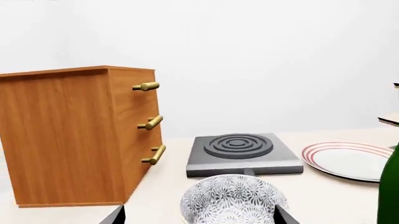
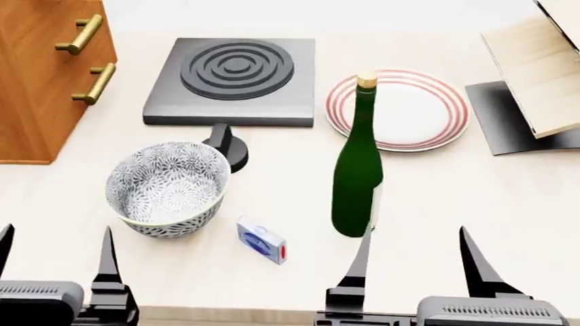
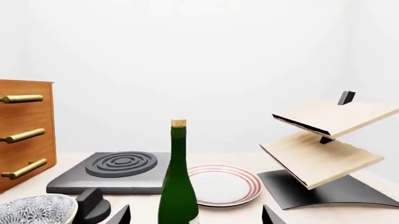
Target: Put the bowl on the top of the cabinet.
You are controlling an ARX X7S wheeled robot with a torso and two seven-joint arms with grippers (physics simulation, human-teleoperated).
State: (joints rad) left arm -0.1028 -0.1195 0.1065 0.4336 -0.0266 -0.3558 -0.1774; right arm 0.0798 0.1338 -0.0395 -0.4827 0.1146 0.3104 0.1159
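Note:
The patterned grey-blue bowl (image 2: 168, 187) stands upright on the table in front of the stove, to the right of the orange-brown cabinet (image 2: 37, 81). My left gripper (image 2: 54, 261) hangs open just short of the bowl and slightly left of it, holding nothing. In the left wrist view the bowl (image 1: 234, 200) sits ahead between the spread fingertips, and the cabinet (image 1: 68, 135) rises to one side with its flat top bare. My right gripper (image 2: 417, 265) is open near the table's front edge, short of the green bottle (image 2: 358, 170). The bottle (image 3: 177, 182) stands between its spread fingers, further ahead.
A grey stove (image 2: 231, 81) with a black knob (image 2: 227, 146) lies behind the bowl. A red-ringed plate (image 2: 408, 112) sits behind the bottle, and a pale slanted rack (image 2: 539, 75) stands far right. A small blue-white box (image 2: 261, 240) lies between bowl and bottle.

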